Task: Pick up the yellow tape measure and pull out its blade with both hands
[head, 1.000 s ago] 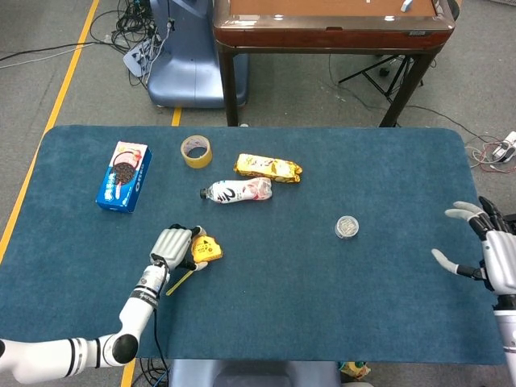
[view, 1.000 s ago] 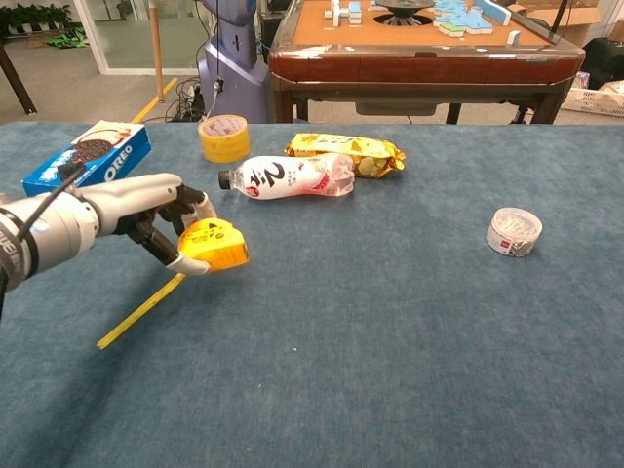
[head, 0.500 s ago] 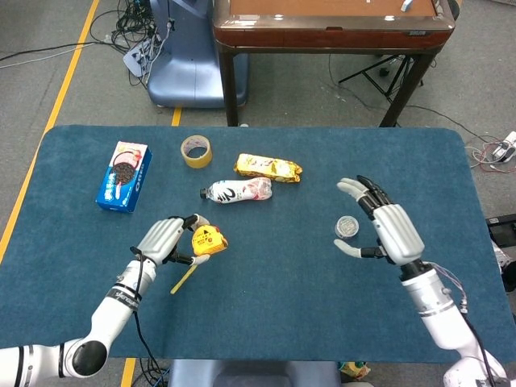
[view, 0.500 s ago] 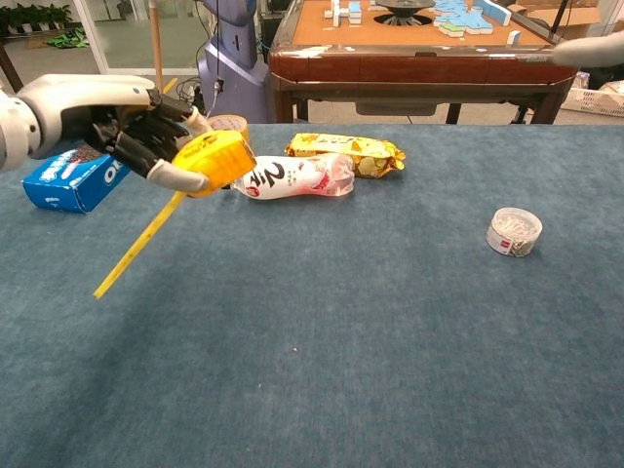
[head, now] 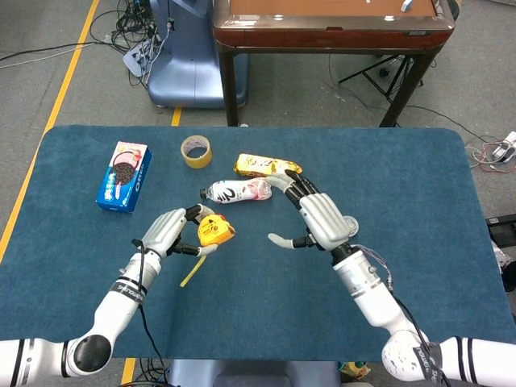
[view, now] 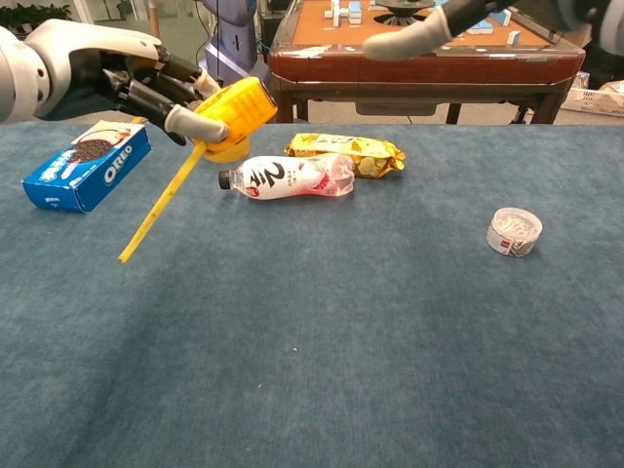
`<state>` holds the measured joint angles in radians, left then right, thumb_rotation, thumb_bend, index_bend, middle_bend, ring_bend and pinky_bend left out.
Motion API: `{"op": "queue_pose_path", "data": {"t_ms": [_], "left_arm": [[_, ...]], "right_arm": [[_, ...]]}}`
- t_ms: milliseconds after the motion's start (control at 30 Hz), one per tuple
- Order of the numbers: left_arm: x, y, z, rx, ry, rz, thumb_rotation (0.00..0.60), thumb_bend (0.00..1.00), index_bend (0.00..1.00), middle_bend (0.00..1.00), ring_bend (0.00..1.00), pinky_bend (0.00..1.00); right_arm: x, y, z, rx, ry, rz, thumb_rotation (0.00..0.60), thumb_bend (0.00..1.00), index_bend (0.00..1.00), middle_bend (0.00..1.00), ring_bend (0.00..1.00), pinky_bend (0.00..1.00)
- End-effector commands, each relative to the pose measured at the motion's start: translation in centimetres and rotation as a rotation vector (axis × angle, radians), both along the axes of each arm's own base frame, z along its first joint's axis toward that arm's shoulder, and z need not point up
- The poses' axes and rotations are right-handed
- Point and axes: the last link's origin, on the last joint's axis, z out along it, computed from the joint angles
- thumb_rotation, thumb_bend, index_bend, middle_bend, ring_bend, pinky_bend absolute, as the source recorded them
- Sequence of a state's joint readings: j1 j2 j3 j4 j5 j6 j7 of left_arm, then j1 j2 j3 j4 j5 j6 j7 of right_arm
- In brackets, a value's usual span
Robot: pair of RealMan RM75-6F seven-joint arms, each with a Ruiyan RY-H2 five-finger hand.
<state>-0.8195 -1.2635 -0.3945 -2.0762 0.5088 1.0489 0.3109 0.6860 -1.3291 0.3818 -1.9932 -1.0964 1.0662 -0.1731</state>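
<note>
Table [head: 403,322], blue cloth top. Left hand [head: 165,232] holds the yellow tape measure [head: 214,232] lifted off the cloth, fingers curled round the case; a short length of blade [view: 161,212] hangs slanting down and leftward from it. Right hand [head: 316,216] hovers to the case's right, apart from it, fingers spread and holding nothing.

Step in hand, as I judge it: bring the right hand to the case. The free end lies on the far side of the case from that hand, so the case's near end is the part within its reach. Take hold of the case at its right end, keep the case steady, draw straight along the blade's line.

Hard to make out: the blade's end hook is too small to see. Chest view cuts off all but the right hand's fingers [view: 414,37]. The tape roll [head: 196,151] sits partly behind the case there.
</note>
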Motion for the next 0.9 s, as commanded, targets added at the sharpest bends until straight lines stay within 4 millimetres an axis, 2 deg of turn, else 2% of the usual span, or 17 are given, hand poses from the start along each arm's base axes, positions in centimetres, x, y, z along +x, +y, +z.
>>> {"op": "queue_pose_path", "data": {"t_ms": [33,167,400,900], "left_arm": [[0.8,0.2,0.2,-0.001,-0.020,0.006,0.600,0.19,0.44,0.45,0.32,0.23],[1.5,0.3,0.3,-0.001,-0.035,0.017,0.600,0.19,0.44,0.45,0.32,0.23],[2.0,0.5,0.4,-0.008,-0.048,0.026,0.600,0.19,0.44,0.45,0.32,0.24],[2.3,0.6,0.6,-0.008,-0.050,0.027,0.600,0.19,0.44,0.45,0.33,0.25]], "right_arm": [[2.0,-0.5,-1.0,0.019,0.001,0.009,0.600,0.27,0.13,0.12,0.01,0.08],[3.4,-1.0,-1.7,0.032,0.015,0.007,0.600,0.27,0.13,0.12,0.01,0.08],[4.6,-1.5,-2.3,0.034,0.042,-0.002,0.600,0.27,0.13,0.12,0.01,0.08],[4.7,-2.3,-3.0,0.035,0.073,-0.036,0.600,0.27,0.13,0.12,0.01,0.08]]}}
